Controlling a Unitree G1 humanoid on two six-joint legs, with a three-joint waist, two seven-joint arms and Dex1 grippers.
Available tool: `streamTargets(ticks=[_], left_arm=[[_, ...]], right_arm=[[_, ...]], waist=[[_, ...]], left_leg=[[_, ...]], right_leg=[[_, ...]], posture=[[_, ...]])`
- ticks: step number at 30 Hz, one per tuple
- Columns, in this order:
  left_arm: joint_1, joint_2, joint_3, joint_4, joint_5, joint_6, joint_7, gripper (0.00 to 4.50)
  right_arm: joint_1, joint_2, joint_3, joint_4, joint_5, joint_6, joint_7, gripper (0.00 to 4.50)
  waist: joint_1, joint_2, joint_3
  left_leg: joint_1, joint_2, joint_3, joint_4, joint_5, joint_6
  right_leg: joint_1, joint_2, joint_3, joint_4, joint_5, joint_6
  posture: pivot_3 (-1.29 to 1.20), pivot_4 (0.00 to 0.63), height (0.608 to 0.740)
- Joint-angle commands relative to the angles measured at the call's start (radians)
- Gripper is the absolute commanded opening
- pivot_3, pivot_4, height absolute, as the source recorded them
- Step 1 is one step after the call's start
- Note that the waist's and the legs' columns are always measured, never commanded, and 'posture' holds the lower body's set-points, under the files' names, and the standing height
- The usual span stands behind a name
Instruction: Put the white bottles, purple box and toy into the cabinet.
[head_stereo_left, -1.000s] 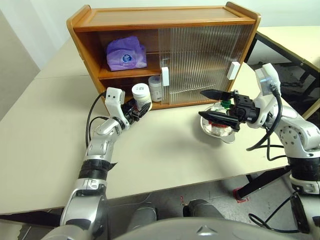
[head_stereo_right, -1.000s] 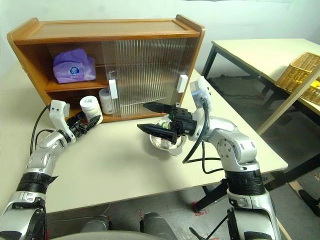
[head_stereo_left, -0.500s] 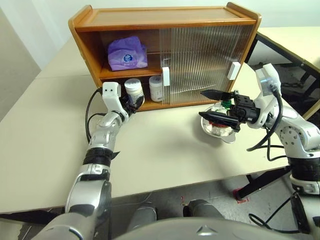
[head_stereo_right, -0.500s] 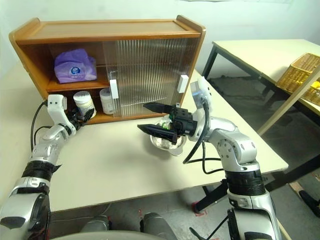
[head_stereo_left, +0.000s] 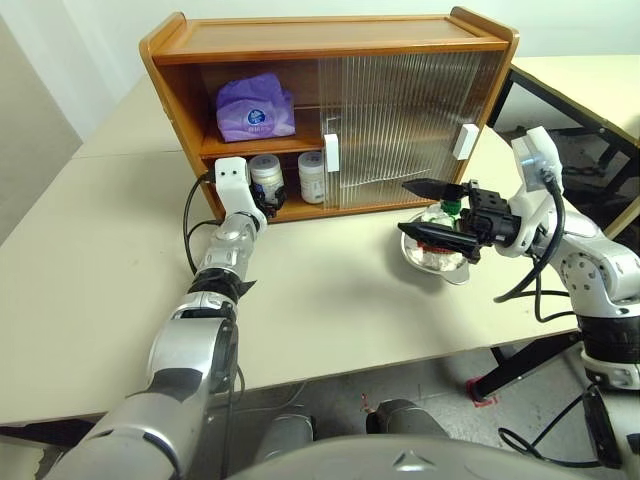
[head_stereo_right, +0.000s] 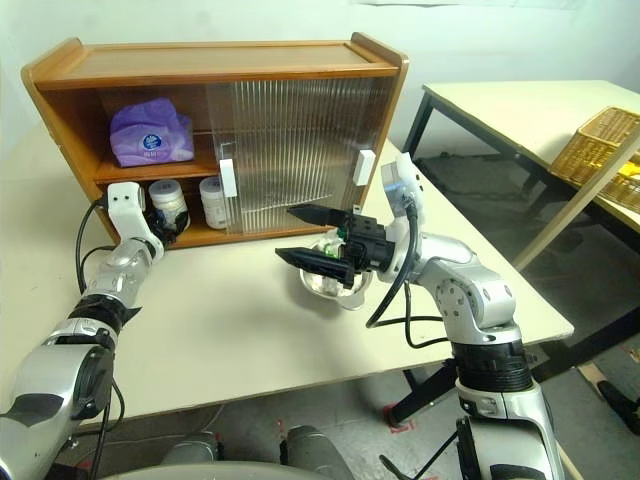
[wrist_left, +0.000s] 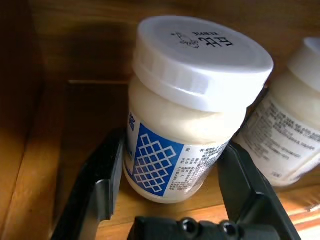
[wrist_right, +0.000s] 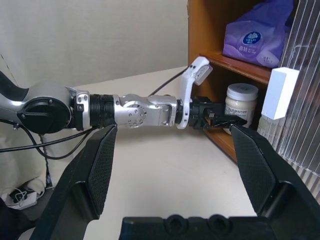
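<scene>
Setting a white bottle (wrist_left: 190, 100) onto the lower shelf of the cabinet (head_stereo_left: 330, 40), the left gripper (wrist_left: 172, 175) has its fingers pinching the jar's body, one each side, base at or just above the shelf board, can't tell which. Second white bottle (head_stereo_left: 311, 176) already stands just beside it on the same shelf, near centre-left of the frame, next to the sliding door's white handle (head_stereo_left: 330, 155). Purple box (head_stereo_left: 253, 105) lies on the upper shelf, upper left. So 3 of 4 items are in or nearly in; what's left, by my read: let go of this jar, then the toy (head_stereo_left: 438, 255).

Toy sits in a steel bowl (head_stereo_left: 440, 268) on the table (head_stereo_left: 330, 310), centre-right, w/ the right gripper (head_stereo_left: 437, 213) hovering over it, fingers spread wide, empty.

Materials: jars are squat, smooth plastic w/ ribbed screw lids and blue lattice labels. Purple pack looks soft, crinkly. Doors are ribbed, translucent; cabinet is glossy honey wood. Bowl shiny, round.
</scene>
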Motion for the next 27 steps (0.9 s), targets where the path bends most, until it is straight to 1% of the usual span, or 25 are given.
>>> streamTargets(ticks=[1, 6, 7, 9, 15, 19, 23, 27], left_arm=[[-0.031, 0.000, 0.007, 0.060, 0.021, -0.032, 0.016, 3.06], [-0.054, 0.005, -0.004, 0.102, 0.046, -0.052, 0.034, 3.06], [-0.055, 0.004, -0.007, 0.102, 0.051, -0.059, 0.029, 3.79], [-0.054, 0.001, -0.007, 0.095, 0.055, -0.071, 0.015, 4.46], [-0.031, -0.004, 0.025, 0.046, 0.024, -0.107, 0.008, 4.46], [0.003, -0.004, 0.025, -0.023, 0.030, -0.119, 0.002, 4.46], [0.073, -0.011, 0.026, -0.150, 0.022, -0.100, 0.007, 4.46], [0.183, -0.025, 0.008, -0.335, 0.023, -0.041, 0.003, 4.46]], right_arm=[[0.003, -0.006, -0.005, -0.017, -0.003, 0.008, -0.011, 4.50], [0.007, -0.011, -0.005, -0.025, 0.004, 0.016, -0.014, 4.50], [0.003, -0.011, -0.006, -0.021, 0.004, 0.016, -0.014, 4.50], [-0.002, -0.010, -0.006, -0.015, 0.003, 0.016, -0.014, 4.50], [0.003, -0.003, 0.000, -0.016, 0.001, 0.015, -0.014, 4.50], [-0.005, 0.002, 0.004, -0.006, -0.001, 0.013, -0.010, 4.50], [-0.011, 0.007, 0.007, 0.005, -0.004, 0.009, -0.003, 4.50], [-0.017, 0.011, 0.012, 0.020, -0.009, 0.003, 0.007, 4.50]], waist=[[-0.003, 0.000, 0.000], [-0.005, 0.000, 0.000], [-0.006, 0.000, 0.000], [-0.007, 0.000, 0.000], [-0.009, 0.000, 0.000], [-0.009, 0.000, 0.000], [-0.009, 0.000, 0.000], [-0.008, 0.000, 0.000]], left_leg=[[0.001, 0.000, 0.000, 0.000, 0.000, 0.000], [0.002, -0.001, 0.000, 0.000, 0.000, 0.000], [0.002, -0.001, 0.000, 0.000, 0.000, 0.000], [0.002, -0.001, 0.000, 0.000, 0.000, 0.000], [0.001, -0.002, 0.000, -0.001, 0.000, 0.000], [0.001, -0.002, 0.000, -0.001, 0.000, 0.000], [0.001, -0.003, 0.000, -0.002, 0.000, 0.000], [0.001, -0.003, 0.001, -0.003, 0.000, -0.001]], right_leg=[[0.001, 0.000, 0.000, 0.000, 0.000, 0.000], [0.002, 0.000, 0.000, 0.000, 0.000, 0.000], [0.002, 0.000, 0.000, 0.000, 0.000, 0.000], [0.002, 0.000, 0.000, 0.000, 0.000, 0.000], [0.002, 0.000, 0.000, -0.001, -0.001, 0.000], [0.002, 0.000, 0.000, -0.001, -0.002, 0.000], [0.002, 0.000, 0.000, -0.001, -0.003, 0.000], [0.002, 0.000, 0.000, -0.002, -0.003, 0.000]], posture=[[-0.15, 0.000, 0.740], [-0.15, 0.000, 0.740], [-0.15, 0.000, 0.740], [-0.15, 0.000, 0.740], [-0.14, 0.000, 0.740], [-0.13, 0.000, 0.740], [-0.12, 0.000, 0.740], [-0.11, 0.000, 0.740]])
